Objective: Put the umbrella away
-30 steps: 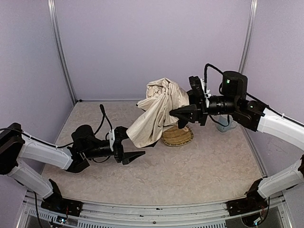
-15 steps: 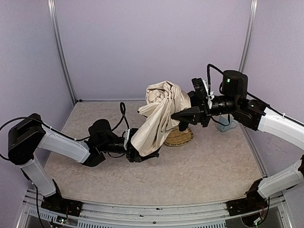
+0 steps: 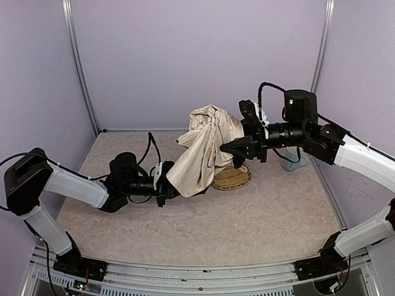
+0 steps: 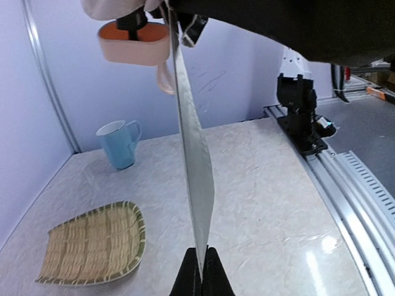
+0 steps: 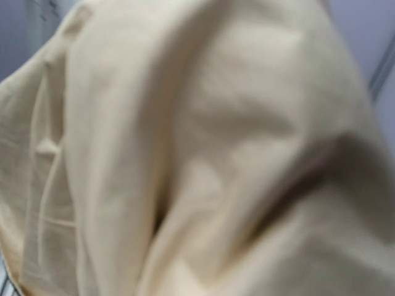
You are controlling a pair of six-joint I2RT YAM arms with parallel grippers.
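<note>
Top external view: the umbrella [image 3: 207, 145] hangs bunched in the air over the back middle of the bench [image 3: 265, 216], a crumpled bundle of cream cloth drooping down to the left. The right fingers [image 3: 232, 148] come in from the right and are closed partway on the side of the bundle, holding it clear of the bench. The left fingers [image 3: 173, 189] reach in low from the left and are pinched tight together on the bottom hem of the cloth.

From the left wrist, that hem shows edge-on, a thin pale strip rising taut from the fingertips to a peach loop [image 4: 133, 43] with a black piece inside it. From the right wrist there is only soft cream folds, out of focus and filling the frame; the fingers themselves are hidden.

A shallow woven straw basket [image 3: 237, 179] lies on the bench beneath the bundle, its left part covered by the hanging cloth. A pale blue mug [image 4: 120, 145] stands near the back wall, half hidden behind the right arm from above. A small green light [image 3: 288, 111] glows on that arm. The bench top is mottled beige, like stone, and the walls are plain lilac.
</note>
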